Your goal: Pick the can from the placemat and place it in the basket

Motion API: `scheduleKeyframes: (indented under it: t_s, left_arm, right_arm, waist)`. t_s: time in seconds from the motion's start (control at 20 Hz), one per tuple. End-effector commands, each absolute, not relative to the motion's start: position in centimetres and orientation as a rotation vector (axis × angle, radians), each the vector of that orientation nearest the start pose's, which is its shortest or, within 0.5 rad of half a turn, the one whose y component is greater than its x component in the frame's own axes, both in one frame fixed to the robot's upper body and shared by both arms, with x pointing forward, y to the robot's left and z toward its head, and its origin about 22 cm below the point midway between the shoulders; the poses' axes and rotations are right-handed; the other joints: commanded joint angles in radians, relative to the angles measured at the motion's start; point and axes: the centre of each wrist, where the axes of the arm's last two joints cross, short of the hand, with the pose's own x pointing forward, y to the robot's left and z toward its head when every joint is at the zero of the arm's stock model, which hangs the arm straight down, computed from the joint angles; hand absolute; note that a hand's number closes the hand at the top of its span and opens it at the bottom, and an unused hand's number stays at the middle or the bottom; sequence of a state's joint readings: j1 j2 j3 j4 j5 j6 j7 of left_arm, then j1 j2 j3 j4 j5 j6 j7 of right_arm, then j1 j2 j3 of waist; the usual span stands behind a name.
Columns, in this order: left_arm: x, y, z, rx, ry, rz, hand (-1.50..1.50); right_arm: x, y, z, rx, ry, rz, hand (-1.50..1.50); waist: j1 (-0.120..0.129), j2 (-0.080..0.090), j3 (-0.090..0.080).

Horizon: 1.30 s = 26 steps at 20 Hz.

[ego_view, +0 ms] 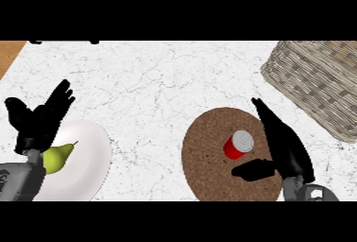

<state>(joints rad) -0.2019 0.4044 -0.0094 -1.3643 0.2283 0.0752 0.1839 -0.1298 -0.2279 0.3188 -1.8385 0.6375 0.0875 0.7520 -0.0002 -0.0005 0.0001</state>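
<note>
Can (238,145): red body, silver top, right of centre in the frame, sitting on the round brown placemat (209,142), in the mat's right half. It appears upright. The top faces the camera and a strip of red side shows below and left of it, so the long axis is judged roughly vertical to the counter. Right hand (287,153): comes in from the lower right, just beside the can on its right. The fingers (268,118) are straight and point to the upper left past the can. The thumb (252,170) juts left below the can. The hand is spread and holds nothing; a sliver of mat shows between the can and both fingers and thumb, so no contact is noted. The can lies left of the palm, inside the span between fingers and thumb. Judgement: the hand is set to grasp, and the next move needs a short closing travel leftward before the fingers curl round the can's side. Basket (314,80): woven, upper right of the frame, off the placemat, up and right of the can on the far side of the right hand. The right hand is much the nearer to both can and basket. Left hand (36,120): left edge, fingers up and relaxed, resting over a white plate (90,142) with a green pear (57,156), well apart from the can. Counter (153,80): white marble.
</note>
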Motion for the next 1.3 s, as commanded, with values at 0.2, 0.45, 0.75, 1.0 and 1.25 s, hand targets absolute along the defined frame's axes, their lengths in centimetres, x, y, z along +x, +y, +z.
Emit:
scheduleKeyframes:
  t_s: [0.2,0.45,0.75,1.0,1.25]
  left_arm:
    - [27.6,31.9,3.6,0.189,-1.376,-0.071,0.00]
    - [28.8,30.5,4.9,0.208,-1.403,-0.059,0.00]
    - [27.5,31.7,2.2,0.177,-1.378,-0.067,0.00]
    - [27.9,31.1,1.9,0.185,-1.385,-0.083,0.00]
    - [28.0,31.4,3.1,0.179,-1.380,-0.076,0.00]
  right_arm:
    - [22.5,-18.3,7.2,-0.590,-1.231,0.680,-1.50]
    - [22.8,-19.6,6.9,-0.560,-1.260,0.727,-1.50]
    - [24.3,-17.5,6.7,-0.635,-1.207,0.752,-1.50]
    - [23.6,-17.3,5.4,-0.670,-1.169,0.756,-1.50]
    - [23.0,-18.5,4.3,-0.679,-1.141,0.854,1.50]
  waist:
    - [0.001,-0.001,0.000]
    - [0.000,0.000,0.000]
    - [0.003,0.000,0.000]
    - [0.000,0.000,0.000]
    - [0.000,0.000,0.000]
